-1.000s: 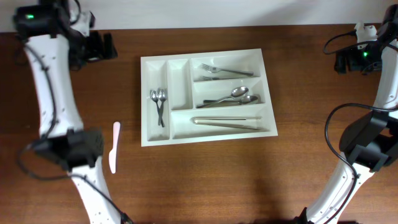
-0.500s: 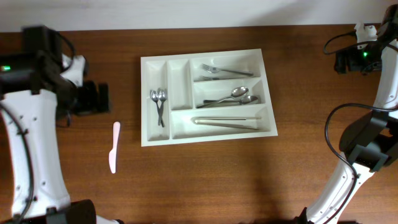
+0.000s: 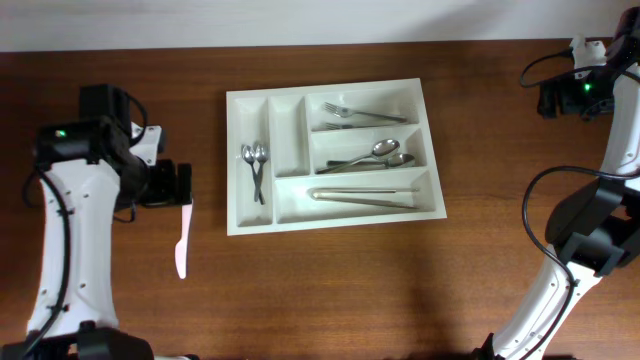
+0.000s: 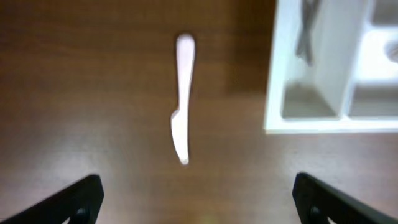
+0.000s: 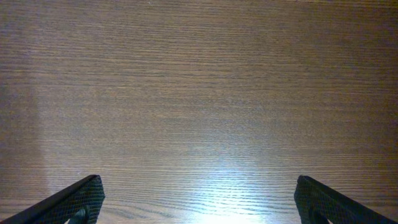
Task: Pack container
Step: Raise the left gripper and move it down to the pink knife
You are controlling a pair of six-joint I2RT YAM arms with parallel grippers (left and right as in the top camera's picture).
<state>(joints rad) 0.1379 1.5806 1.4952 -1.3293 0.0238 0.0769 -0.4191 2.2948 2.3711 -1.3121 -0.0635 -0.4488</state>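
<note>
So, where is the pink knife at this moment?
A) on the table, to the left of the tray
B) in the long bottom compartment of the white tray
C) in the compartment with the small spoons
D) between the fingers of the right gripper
A: the pink knife lies flat on the table, outside the container and to its left.

left arm point(image 3: 62, 250): stretched up the left side, wrist turned inward | left gripper point(image 3: 181, 186): jaws spread wide (both fingertips at the wrist view's lower corners) | right arm point(image 3: 560, 290): elbow bent at the right side, reaching to the far corner | right gripper point(image 3: 548, 100): jaws spread wide, pointing down
</note>
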